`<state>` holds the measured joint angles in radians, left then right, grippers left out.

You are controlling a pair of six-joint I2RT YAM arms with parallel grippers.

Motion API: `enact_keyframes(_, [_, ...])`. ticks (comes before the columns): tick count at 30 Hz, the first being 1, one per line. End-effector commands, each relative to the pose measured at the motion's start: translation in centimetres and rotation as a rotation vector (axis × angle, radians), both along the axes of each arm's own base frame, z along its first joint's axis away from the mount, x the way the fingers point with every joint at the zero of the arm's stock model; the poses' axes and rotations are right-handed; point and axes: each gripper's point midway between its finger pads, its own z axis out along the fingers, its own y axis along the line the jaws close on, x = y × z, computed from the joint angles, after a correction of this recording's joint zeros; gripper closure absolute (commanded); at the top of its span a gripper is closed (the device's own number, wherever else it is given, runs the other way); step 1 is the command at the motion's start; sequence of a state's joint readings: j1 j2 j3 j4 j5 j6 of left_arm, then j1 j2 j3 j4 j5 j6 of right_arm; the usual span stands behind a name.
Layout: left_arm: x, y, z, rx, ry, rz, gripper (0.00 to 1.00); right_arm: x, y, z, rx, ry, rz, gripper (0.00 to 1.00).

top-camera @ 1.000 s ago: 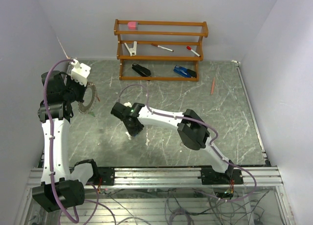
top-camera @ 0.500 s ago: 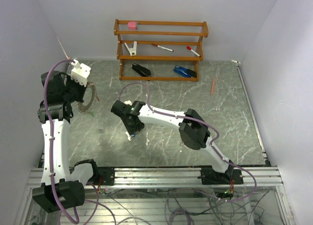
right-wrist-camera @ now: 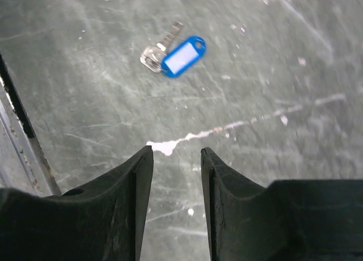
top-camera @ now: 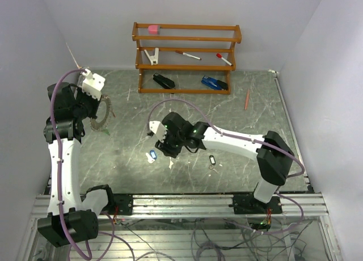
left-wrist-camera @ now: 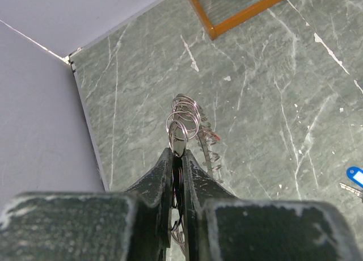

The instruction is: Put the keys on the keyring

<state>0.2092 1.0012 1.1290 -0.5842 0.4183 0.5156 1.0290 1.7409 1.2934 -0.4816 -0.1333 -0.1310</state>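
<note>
Wooden rack (top-camera: pixel 186 27) stands far back; left tool (left-wrist-camera: pixel 178 153) pinches the keyring (left-wrist-camera: pixel 184 120), right tool (right-wrist-camera: pixel 176 153) gapes near a blue-tagged key (right-wrist-camera: pixel 173 55).

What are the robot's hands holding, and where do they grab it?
The left gripper pinches the keyring by its rim. The right gripper is open and holds nothing.

Top centre of your overhead view stands a wooden rack (top-camera: pixel 187 27): pink block (top-camera: pixel 153 29) on top, white clip (top-camera: pixel 152 56) and two red-capped pens (top-camera: pixel 188 55) midway, black item (top-camera: pixel 164 81) and blue item (top-camera: pixel 214 83) lowest. An orange stick (top-camera: pixel 247 100) lies to its right on the green table (top-camera: pixel 238 119).
</note>
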Motion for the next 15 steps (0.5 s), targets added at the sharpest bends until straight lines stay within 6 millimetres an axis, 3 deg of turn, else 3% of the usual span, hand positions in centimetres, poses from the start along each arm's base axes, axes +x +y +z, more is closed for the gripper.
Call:
enact_keyframes(1, [0.6, 0.3, 1.9, 0.002, -0.087, 0.007, 0.93, -0.7, 3.4, 0.1, 0.172, -0.121, 0.366, 0.60])
enact_keyframes(8, [0.8, 0.3, 1.7, 0.001, -0.091, 0.011, 0.93, -0.7, 6.4, -1.3, 0.309, -0.162, 0.595, 0.51])
enact_keyframes(15, [1.0, 0.3, 1.7, 0.003, -0.101, 0.003, 0.93, 0.2, 8.2, -3.2, 0.301, -0.130, 0.676, 0.54])
